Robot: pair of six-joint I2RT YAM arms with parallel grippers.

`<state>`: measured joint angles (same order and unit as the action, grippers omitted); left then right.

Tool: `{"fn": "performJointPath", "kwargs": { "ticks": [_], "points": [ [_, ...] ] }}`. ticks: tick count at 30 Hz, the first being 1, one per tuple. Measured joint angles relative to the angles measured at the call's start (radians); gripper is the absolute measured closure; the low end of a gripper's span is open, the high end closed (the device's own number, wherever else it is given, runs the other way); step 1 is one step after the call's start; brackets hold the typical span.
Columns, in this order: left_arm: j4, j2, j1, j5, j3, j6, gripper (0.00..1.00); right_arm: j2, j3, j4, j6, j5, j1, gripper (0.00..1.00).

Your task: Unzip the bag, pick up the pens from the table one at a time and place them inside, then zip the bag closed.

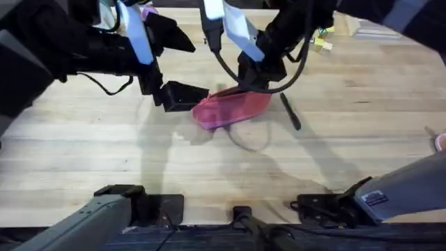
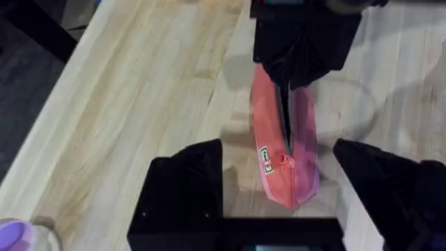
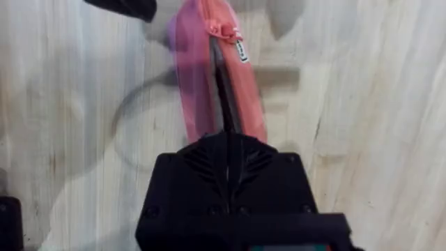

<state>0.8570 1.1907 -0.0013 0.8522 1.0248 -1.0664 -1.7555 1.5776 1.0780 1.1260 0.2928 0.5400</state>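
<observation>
Right tool (image 3: 228,143) looks pressed together on the bag (image 1: 230,109) at its far end, over the open slit there. Left tool (image 2: 279,199) is spread wide around the near end, not touching, likely waiting to steady it. Bag lies mid-tabletop (image 1: 104,146), zipper part open, one pen (image 1: 290,111) just beside it.

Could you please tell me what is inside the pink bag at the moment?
The bag is unzipped; its slit shows a thin dark gap, contents indiscernible. The right claw covers the far end. One pen lies on the table.
</observation>
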Motion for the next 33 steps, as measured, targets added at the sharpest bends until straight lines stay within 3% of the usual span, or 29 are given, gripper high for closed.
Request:
{"fn": "performJointPath", "kwargs": {
  "ticks": [25,27,32,33],
  "points": [
    [0.018,-0.059,0.0,-0.015,0.0,0.0,0.008,-0.167,0.0,-0.006,0.012,0.0,0.0,0.949],
    [0.019,-0.059,0.0,-0.015,0.0,0.0,0.008,-0.167,0.0,-0.006,0.012,0.0,0.0,0.79],
    [0.018,-0.059,0.0,-0.015,0.0,0.0,0.007,-0.167,0.0,-0.008,0.015,0.001,0.0,0.067],
    [0.019,-0.059,0.0,-0.015,0.0,0.0,0.007,-0.167,0.0,-0.008,0.02,0.001,0.0,0.022]
  ]
}}
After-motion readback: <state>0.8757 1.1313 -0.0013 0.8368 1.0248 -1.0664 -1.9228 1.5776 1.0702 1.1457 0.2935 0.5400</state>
